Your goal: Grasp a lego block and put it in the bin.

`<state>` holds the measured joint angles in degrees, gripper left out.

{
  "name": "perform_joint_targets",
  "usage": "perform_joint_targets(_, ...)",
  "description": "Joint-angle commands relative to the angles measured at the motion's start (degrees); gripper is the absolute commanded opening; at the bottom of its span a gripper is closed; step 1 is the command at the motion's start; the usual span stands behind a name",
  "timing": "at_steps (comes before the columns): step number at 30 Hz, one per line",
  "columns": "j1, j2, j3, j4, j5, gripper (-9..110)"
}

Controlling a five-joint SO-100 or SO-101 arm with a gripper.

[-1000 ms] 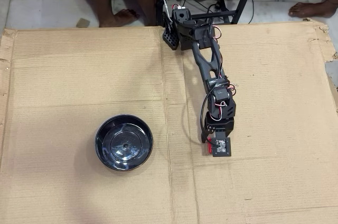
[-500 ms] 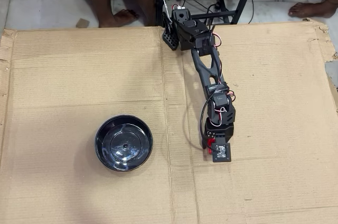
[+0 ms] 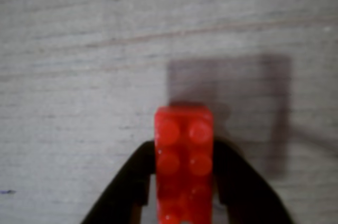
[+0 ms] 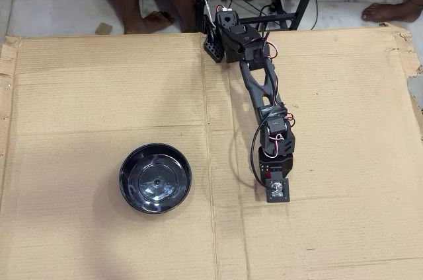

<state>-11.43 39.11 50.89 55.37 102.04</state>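
In the wrist view the red lego block stands lengthwise between my two black fingers, which press on both of its long sides; my gripper is shut on it just above the cardboard. From overhead, the gripper sits under the wrist camera, right of centre, with only a sliver of the red block showing. The bin, a glossy black round bowl, rests on the cardboard well to the left of the gripper and holds nothing.
A large cardboard sheet covers the floor. The arm's base stands at the top edge, by a stand and cables. A person's bare feet are just beyond the cardboard at the top.
The wrist has shifted slightly down and right in the overhead view, and less of the red block shows beside it. The bin has not moved.
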Motion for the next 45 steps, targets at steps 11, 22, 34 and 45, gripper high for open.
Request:
perform_joint_targets(11, 5.9, 13.4, -1.1, 0.0, -1.0, 0)
perform_joint_targets(22, 16.3, 20.6, -1.7, -0.5, -1.0, 0)
perform_joint_targets(34, 31.0, 26.2, -1.1, -0.5, -1.0, 0)
perform_joint_targets(45, 38.5, 25.8, -1.1, -0.2, -0.9, 2)
